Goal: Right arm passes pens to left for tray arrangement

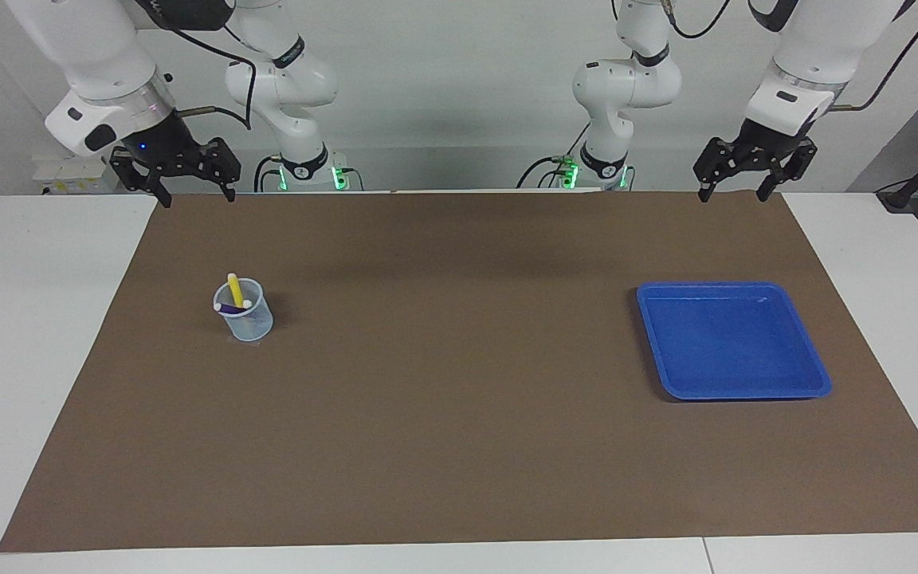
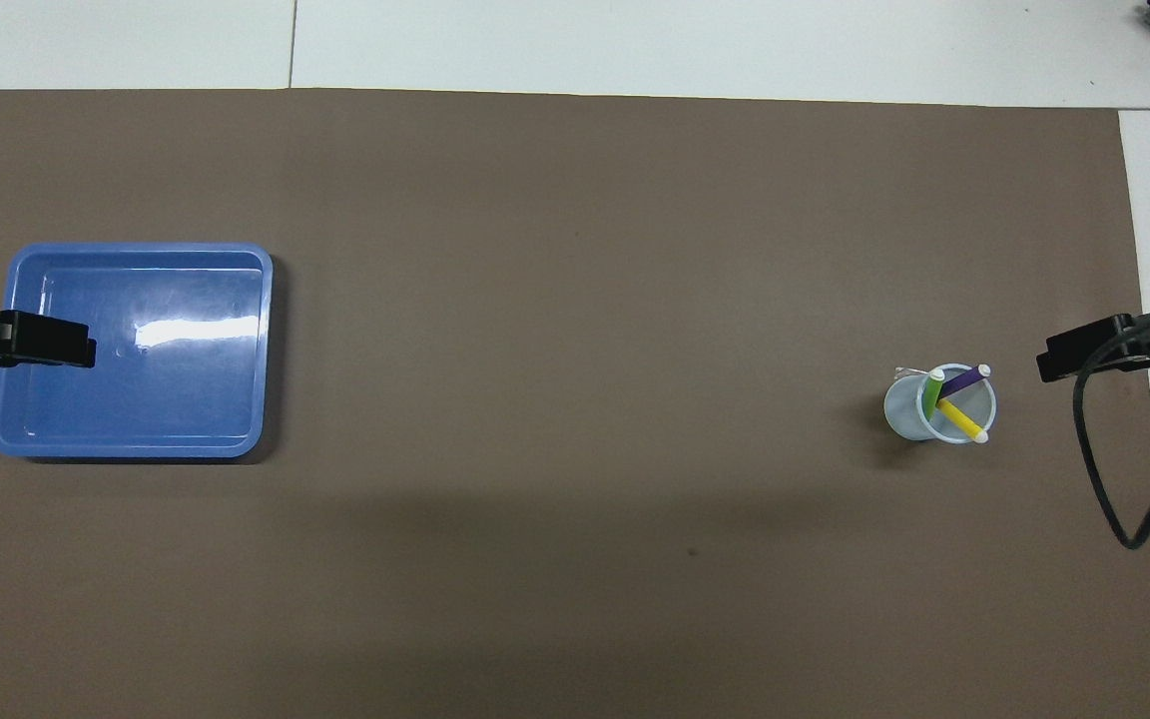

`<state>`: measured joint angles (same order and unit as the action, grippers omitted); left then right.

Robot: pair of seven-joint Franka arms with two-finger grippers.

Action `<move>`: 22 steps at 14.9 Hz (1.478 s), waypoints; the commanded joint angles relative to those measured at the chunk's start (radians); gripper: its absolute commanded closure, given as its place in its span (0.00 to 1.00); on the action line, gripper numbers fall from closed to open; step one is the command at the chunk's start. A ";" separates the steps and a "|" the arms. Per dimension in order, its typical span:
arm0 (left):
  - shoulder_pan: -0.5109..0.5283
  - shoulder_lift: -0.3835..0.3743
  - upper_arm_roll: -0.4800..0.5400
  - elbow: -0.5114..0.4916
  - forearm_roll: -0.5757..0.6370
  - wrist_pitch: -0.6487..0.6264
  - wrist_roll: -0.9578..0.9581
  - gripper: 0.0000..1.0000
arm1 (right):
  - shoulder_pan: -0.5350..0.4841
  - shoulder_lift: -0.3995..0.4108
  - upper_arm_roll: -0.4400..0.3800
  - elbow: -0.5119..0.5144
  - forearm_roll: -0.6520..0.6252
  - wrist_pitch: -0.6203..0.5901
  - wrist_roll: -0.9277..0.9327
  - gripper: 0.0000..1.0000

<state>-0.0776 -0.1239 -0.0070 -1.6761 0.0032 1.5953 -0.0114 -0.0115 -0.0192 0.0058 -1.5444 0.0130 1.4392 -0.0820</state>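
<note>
Three pens stand in a small translucent cup [image 1: 245,317] [image 2: 939,407] toward the right arm's end of the table: green [image 2: 932,391], purple [image 2: 964,377] and yellow [image 1: 234,289] [image 2: 959,419]. The blue tray [image 1: 734,341] [image 2: 131,350] lies flat and holds nothing, toward the left arm's end. My right gripper [image 1: 194,195] is open and empty, raised over the cup's end of the mat. My left gripper [image 1: 732,195] is open and empty, raised over the tray's end. In the overhead view one of its fingers [image 2: 56,342] shows across the tray's rim, well above it.
A brown mat [image 1: 459,430] covers most of the white table [image 1: 29,319]. A black cable [image 2: 1099,469] hangs from the right arm near the cup's end of the mat. The arm bases [image 1: 459,171] stand at the table's edge.
</note>
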 commanded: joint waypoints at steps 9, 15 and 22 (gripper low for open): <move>-0.016 -0.028 0.010 -0.027 0.006 -0.008 0.008 0.00 | 0.004 -0.008 -0.009 0.001 0.002 -0.023 -0.004 0.00; -0.016 -0.028 0.010 -0.027 0.008 -0.008 0.010 0.00 | 0.004 -0.028 -0.001 0.001 0.008 -0.028 -0.016 0.00; -0.016 -0.028 0.010 -0.027 0.006 -0.008 0.010 0.00 | 0.004 -0.030 0.003 0.001 0.010 -0.056 -0.012 0.00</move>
<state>-0.0780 -0.1240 -0.0071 -1.6768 0.0032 1.5945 -0.0113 -0.0057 -0.0424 0.0077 -1.5441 0.0142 1.4016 -0.0820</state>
